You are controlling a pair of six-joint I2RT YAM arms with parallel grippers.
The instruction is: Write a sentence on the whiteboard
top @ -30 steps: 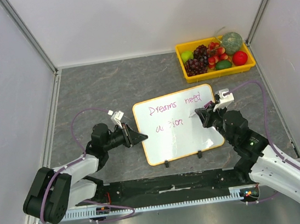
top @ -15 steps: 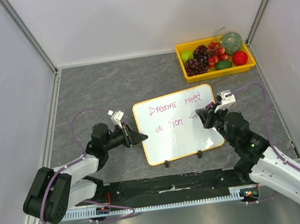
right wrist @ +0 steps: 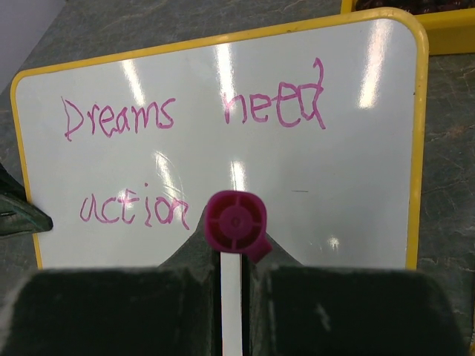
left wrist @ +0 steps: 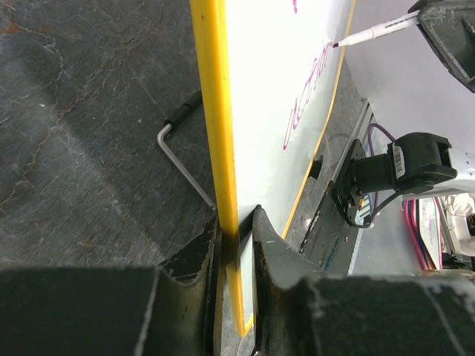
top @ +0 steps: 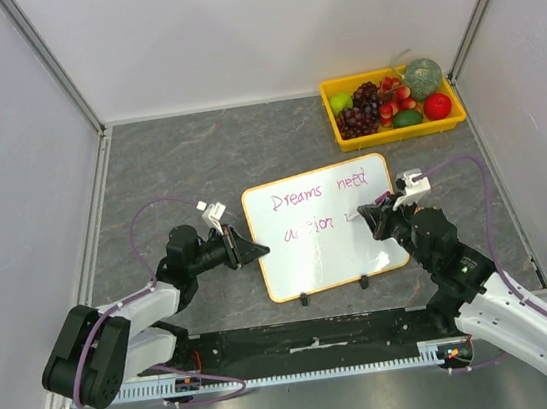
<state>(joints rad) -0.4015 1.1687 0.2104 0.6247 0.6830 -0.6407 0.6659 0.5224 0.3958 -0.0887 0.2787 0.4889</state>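
Note:
The whiteboard (top: 323, 256), white with an orange-yellow frame, stands propped in the middle of the table. "Dreams need action" is written on it in magenta. My left gripper (top: 261, 252) is shut on the board's left edge, and the left wrist view shows the frame (left wrist: 216, 111) pinched between its jaws (left wrist: 237, 231). My right gripper (top: 370, 215) is shut on a white marker with a magenta end cap (right wrist: 236, 222). The marker points at the whiteboard (right wrist: 312, 170) just right of "action". Its tip (left wrist: 340, 44) rests at the board's surface.
A yellow tray (top: 397, 134) of fruit sits at the back right; its corner (right wrist: 445, 37) shows beyond the board. A bent wire stand (left wrist: 182, 162) props the board from behind. Two small black feet (top: 306, 299) rest near the front rail.
My right gripper and the marker have shifted slightly down and to the right along the board. The left gripper and the board have not moved.

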